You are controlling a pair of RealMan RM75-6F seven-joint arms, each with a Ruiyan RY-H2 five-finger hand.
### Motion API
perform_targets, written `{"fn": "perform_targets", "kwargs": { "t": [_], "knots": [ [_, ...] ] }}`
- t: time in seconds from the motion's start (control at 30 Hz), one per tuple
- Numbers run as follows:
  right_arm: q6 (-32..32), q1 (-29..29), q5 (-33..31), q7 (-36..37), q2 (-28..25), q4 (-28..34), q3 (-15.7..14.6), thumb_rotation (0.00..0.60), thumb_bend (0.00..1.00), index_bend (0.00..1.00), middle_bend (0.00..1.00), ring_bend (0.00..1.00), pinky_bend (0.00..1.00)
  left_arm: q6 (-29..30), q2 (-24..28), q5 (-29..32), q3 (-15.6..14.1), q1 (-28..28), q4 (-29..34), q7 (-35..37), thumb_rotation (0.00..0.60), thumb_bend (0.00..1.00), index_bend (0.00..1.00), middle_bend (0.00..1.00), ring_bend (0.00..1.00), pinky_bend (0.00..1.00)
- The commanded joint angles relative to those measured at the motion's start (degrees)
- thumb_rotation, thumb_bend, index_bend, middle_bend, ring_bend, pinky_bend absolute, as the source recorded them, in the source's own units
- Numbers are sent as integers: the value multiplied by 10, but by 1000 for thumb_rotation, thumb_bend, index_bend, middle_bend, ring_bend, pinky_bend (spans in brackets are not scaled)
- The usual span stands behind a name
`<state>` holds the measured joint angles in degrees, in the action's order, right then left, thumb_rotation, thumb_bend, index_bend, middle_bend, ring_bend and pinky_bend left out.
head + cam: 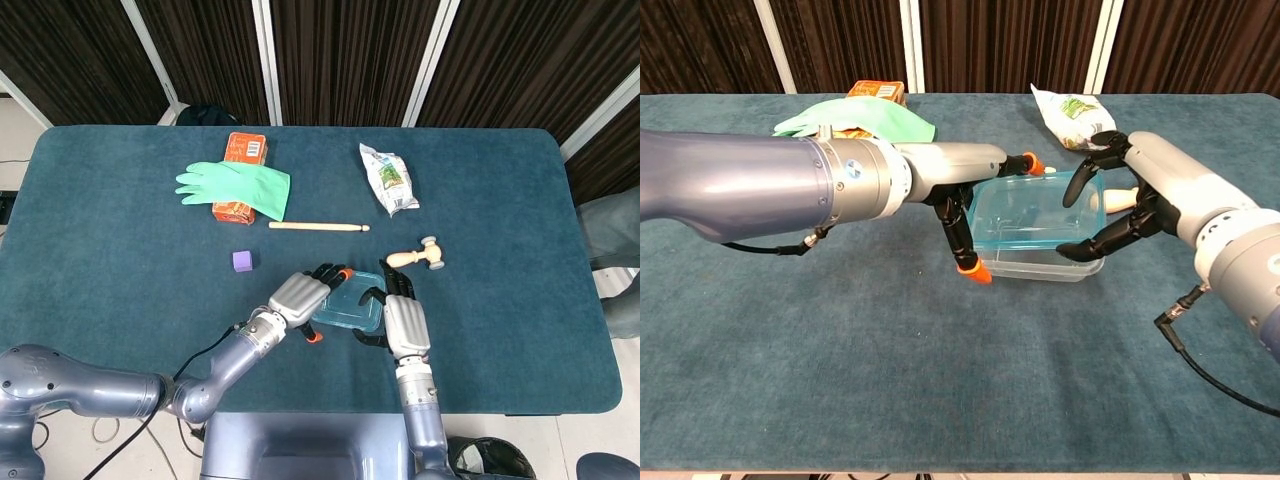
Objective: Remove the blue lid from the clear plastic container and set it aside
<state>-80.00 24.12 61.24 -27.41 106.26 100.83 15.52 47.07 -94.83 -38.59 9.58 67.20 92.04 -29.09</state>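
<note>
The clear plastic container [1045, 267] sits near the table's front edge, small in the head view [350, 312]. Its translucent blue lid [1025, 215] is tilted, the near edge raised off the container's near rim. My left hand [962, 205] [300, 293] grips the lid's left side, one orange fingertip over the far corner and one below the near corner. My right hand [1130, 205] [403, 320] clasps the right end, black fingers on the lid's upper right edge and on the container's lower right side.
A green rubber glove [235, 185] lies across an orange box [243, 150] at the back left. In the middle of the table lie a wooden stick [318, 226] and a purple cube [242, 261]. Right of centre are a snack bag [390, 178] and a small wooden mallet [420, 257].
</note>
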Motion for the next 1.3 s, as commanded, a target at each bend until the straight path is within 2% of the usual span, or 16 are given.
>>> {"fn": "perform_targets", "kwargs": {
  "t": [0.03, 0.87, 1.3],
  "knots": [
    [0, -1, -4, 1, 0, -1, 0, 600, 609, 491, 12, 0, 0, 4, 5, -4, -2, 1, 2, -3, 600, 0, 0, 0, 0, 120],
    [0, 3, -6, 5, 3, -3, 1, 600, 610, 491, 14, 0, 0, 11, 9, 12, 0, 1, 6, 12, 600, 0, 0, 0, 0, 122],
    [-1, 6, -4, 8, -4, 5, 10, 600, 655, 491, 18, 0, 0, 15, 5, 35, 4, 9, 11, 6, 600, 0, 0, 0, 0, 127]
  ]
}}
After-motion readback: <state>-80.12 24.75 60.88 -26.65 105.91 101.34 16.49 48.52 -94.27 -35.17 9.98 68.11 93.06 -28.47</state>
